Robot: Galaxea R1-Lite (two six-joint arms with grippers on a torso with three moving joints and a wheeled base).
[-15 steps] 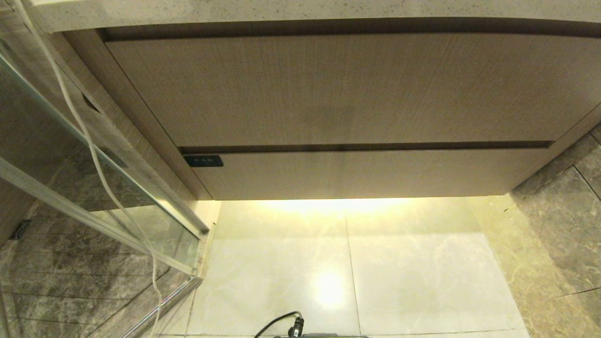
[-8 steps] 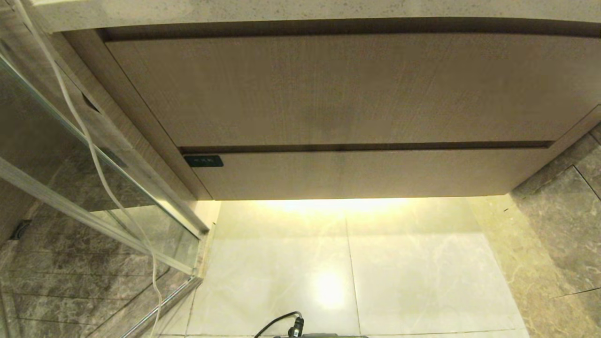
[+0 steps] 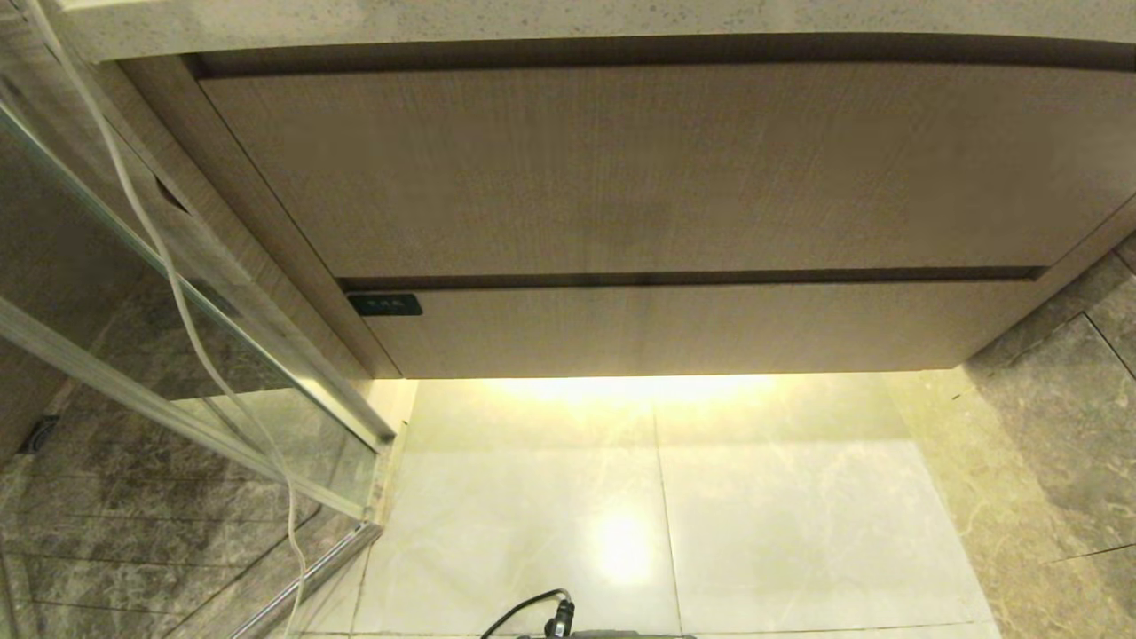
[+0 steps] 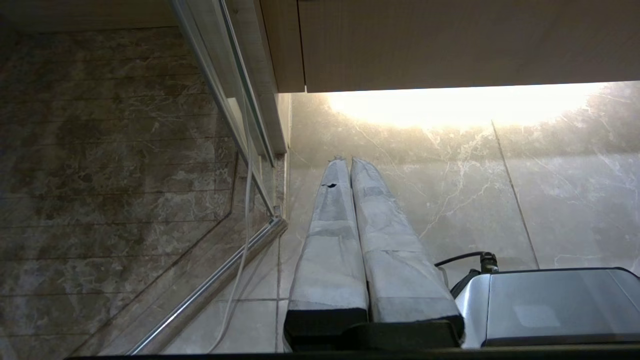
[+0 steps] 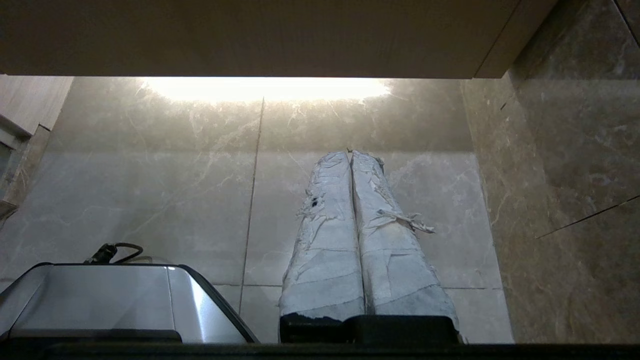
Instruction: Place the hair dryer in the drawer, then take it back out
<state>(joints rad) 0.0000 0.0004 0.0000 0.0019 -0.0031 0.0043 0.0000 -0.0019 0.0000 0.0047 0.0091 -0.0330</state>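
Observation:
The drawer (image 3: 692,328) is the low wood-grain front with a small black label (image 3: 384,304). It is pushed in flush under the taller upper panel (image 3: 657,169). The hair dryer is out of view in every frame. Neither arm shows in the head view. My left gripper (image 4: 348,160) hangs parked low over the pale floor tiles, its taped fingers pressed together with nothing between them. My right gripper (image 5: 350,152) is parked the same way on the other side, shut and empty. Both point toward the lit gap under the drawer (image 4: 450,45).
A glass shower door (image 3: 177,355) with a metal frame stands at the left, and a thin white cable (image 3: 169,275) hangs down by it. A dark marble wall (image 3: 1065,399) closes the right side. The stone countertop (image 3: 568,18) overhangs above. My silver base (image 4: 550,305) sits between the arms.

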